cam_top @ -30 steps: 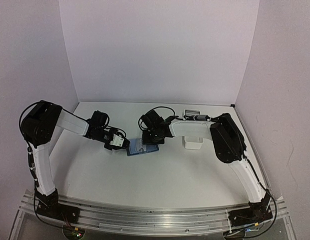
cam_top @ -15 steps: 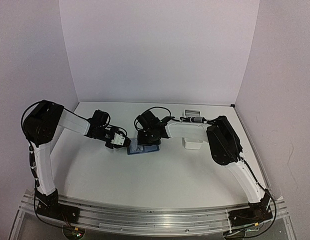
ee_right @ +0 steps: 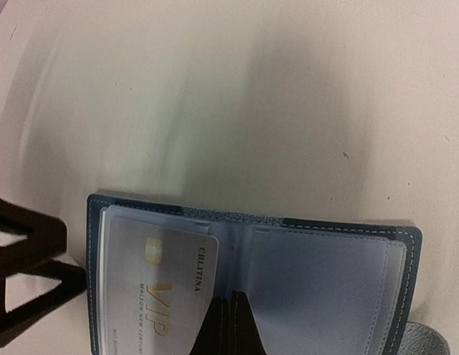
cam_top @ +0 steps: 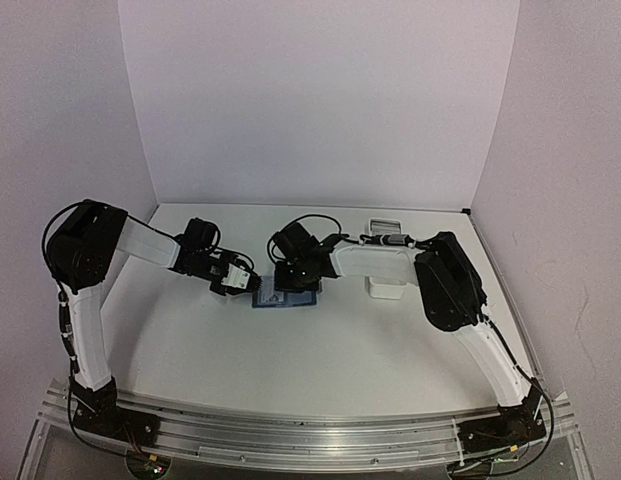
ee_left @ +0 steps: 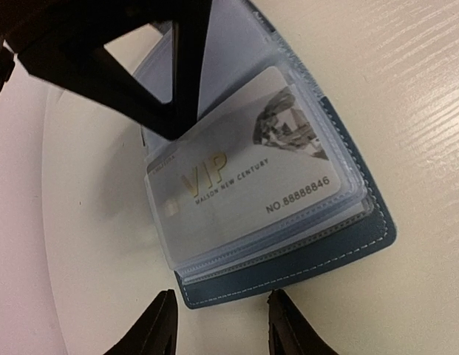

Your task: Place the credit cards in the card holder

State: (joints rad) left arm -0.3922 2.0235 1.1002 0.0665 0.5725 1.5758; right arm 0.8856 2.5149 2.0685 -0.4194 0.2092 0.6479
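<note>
Right claw [cam_top: 283, 289] edged left over card holder [cam_top: 293, 301] on white table [cam_top: 340, 345].

White tray [cam_top: 387, 289], partly hidden, apparently resting on table [cam_top: 330, 350].

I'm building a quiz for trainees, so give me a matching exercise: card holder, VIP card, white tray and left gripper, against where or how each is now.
1 card holder
2 VIP card
3 white tray
4 left gripper

A jaws open, empty
B inside a clear sleeve
C lying open on the table
D partly hidden by the right arm

Pairs: 1-C, 2-B, 3-D, 4-A
</note>
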